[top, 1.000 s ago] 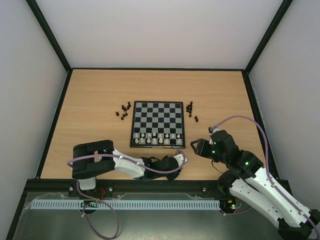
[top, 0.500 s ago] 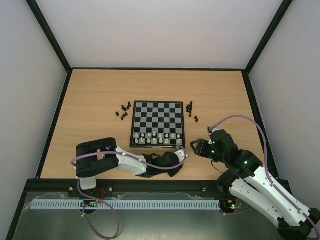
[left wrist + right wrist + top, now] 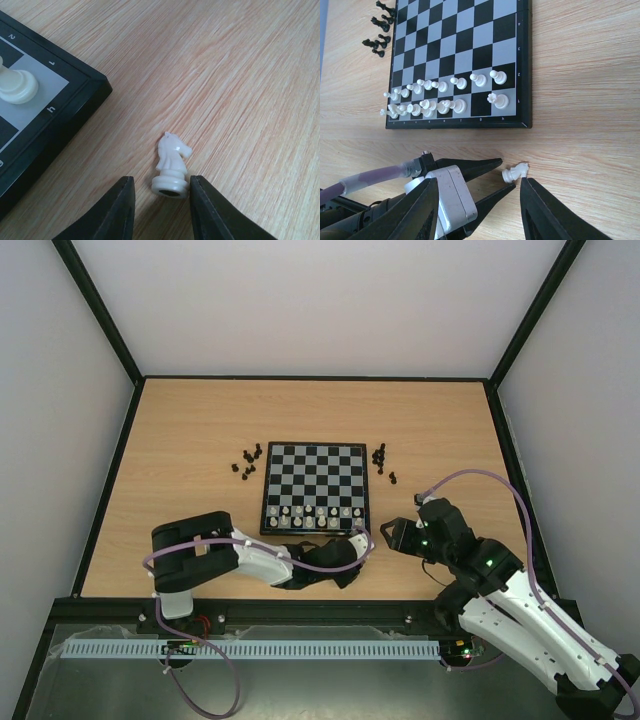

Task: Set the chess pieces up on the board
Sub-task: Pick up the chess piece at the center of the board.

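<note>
A white knight (image 3: 171, 170) lies on its side on the wooden table, just off the board's (image 3: 75, 107) near right corner. My left gripper (image 3: 161, 182) is open around the knight's base, with the right finger (image 3: 207, 210) close against it and a gap at the left finger. The right wrist view shows the same knight (image 3: 516, 172) at the left gripper's tips (image 3: 506, 174). My right gripper (image 3: 479, 181) hovers open just above and behind them, holding nothing. White chess pieces (image 3: 315, 517) fill the board's (image 3: 315, 465) two near rows except for one empty square.
Black pieces stand in loose clusters on the table off the board's far left corner (image 3: 248, 462) and far right corner (image 3: 382, 458). A black rail runs along the table's near edge (image 3: 300, 608). Both arms crowd the strip between the board and that rail.
The left gripper has crept a little toward the board's near right corner, and its jaws widened and then narrowed again. The right arm has barely shifted.
</note>
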`<act>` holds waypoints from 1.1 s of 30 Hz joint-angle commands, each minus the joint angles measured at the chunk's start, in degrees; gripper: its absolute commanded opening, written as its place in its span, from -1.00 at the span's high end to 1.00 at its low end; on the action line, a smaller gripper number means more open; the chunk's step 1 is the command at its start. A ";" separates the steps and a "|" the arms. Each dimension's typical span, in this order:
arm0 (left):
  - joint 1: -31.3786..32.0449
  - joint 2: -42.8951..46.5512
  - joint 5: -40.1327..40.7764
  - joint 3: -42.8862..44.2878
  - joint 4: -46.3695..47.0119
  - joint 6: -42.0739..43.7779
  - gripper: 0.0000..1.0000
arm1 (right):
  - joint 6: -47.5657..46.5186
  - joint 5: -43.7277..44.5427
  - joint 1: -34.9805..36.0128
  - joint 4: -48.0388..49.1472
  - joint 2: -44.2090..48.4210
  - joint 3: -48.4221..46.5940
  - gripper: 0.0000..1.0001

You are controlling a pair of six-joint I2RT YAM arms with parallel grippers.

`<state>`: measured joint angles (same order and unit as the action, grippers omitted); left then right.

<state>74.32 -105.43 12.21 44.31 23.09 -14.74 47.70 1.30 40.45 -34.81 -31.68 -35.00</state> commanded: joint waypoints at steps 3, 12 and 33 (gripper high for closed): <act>-0.50 -2.22 -3.05 0.39 -0.86 0.77 0.40 | -1.03 0.33 -0.42 -1.49 -0.47 -1.62 0.08; -0.50 -3.52 -3.53 1.09 -0.45 0.92 0.53 | -1.23 0.07 -0.55 -1.38 -0.55 -1.64 0.08; 0.58 19.71 -2.51 -9.19 -2.79 -6.15 0.74 | -1.96 -3.05 -0.63 0.03 -1.43 -2.96 0.09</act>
<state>74.24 -95.55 9.61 38.28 20.62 -18.28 47.03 0.80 40.03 -34.70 -32.14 -35.22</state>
